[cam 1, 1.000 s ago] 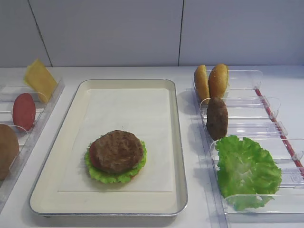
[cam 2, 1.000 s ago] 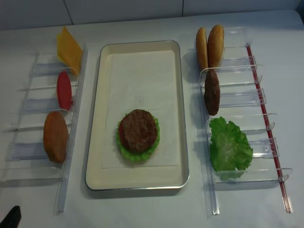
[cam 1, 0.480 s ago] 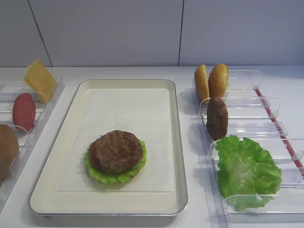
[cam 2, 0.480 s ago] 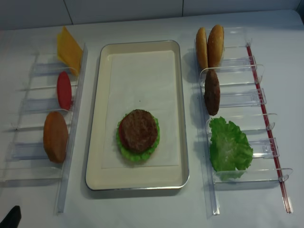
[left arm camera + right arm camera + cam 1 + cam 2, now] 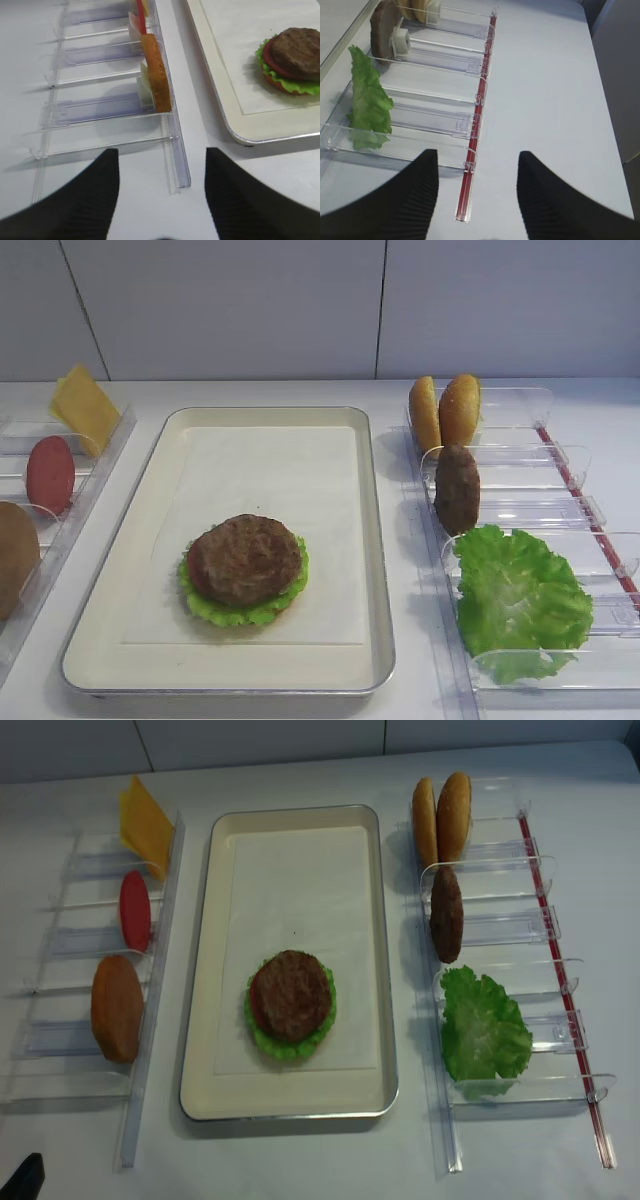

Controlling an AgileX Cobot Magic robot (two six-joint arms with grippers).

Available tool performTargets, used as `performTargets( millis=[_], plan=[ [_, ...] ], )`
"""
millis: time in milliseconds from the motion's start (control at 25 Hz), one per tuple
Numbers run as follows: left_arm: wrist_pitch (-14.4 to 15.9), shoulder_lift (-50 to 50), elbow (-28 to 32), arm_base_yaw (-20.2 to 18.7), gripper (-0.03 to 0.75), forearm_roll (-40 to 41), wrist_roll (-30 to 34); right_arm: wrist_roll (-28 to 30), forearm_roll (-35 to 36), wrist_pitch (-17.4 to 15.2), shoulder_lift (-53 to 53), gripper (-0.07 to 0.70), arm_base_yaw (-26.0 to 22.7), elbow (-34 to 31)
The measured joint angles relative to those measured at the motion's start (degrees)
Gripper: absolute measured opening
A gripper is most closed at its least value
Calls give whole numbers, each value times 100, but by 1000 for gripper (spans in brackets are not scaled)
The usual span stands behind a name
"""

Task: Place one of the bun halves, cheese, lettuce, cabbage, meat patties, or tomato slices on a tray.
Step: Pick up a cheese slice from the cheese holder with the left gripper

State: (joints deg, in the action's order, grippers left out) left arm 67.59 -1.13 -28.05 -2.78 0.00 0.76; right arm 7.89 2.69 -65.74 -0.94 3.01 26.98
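Observation:
The cream tray (image 5: 375, 540) holds a stack: a meat patty (image 5: 245, 558) on lettuce (image 5: 262, 50), a tomato slice and a bun. In the left bins stand the cheese (image 5: 146, 824), a tomato slice (image 5: 135, 910) and a breaded patty (image 5: 117, 1008). Across the tray, the right bins carry two bun halves (image 5: 443, 817), a patty (image 5: 446, 914) and lettuce (image 5: 485, 1030). No cabbage is in view. My left gripper (image 5: 161, 150) is open and empty over the near end of the left bins. Open and empty too, my right gripper (image 5: 478, 152) is near the red strip.
Clear plastic bin racks (image 5: 70, 970) flank the tray on both sides. A red strip (image 5: 565, 990) runs along the right rack's outer edge. A white wall (image 5: 300, 310) closes the back. A dark bit of the left arm (image 5: 22, 1176) shows at the near left corner.

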Motion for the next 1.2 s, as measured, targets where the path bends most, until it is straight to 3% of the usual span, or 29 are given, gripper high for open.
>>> performTargets(
  millis=[200, 400, 680, 1200],
  plan=[
    [-41, 0, 0, 0, 394, 0, -12, 0, 0, 0, 0, 407, 0, 0],
    [-419, 373, -317, 0, 394, 0, -629, 0, 0, 0, 0, 407, 0, 0],
    [-1036, 2803, -1218, 0, 394, -106, -332, 0, 0, 0, 0, 407, 0, 0],
    [-1587, 6805, -3554, 0, 394, -192, 4, 0, 0, 0, 0, 407, 0, 0]
  ],
)
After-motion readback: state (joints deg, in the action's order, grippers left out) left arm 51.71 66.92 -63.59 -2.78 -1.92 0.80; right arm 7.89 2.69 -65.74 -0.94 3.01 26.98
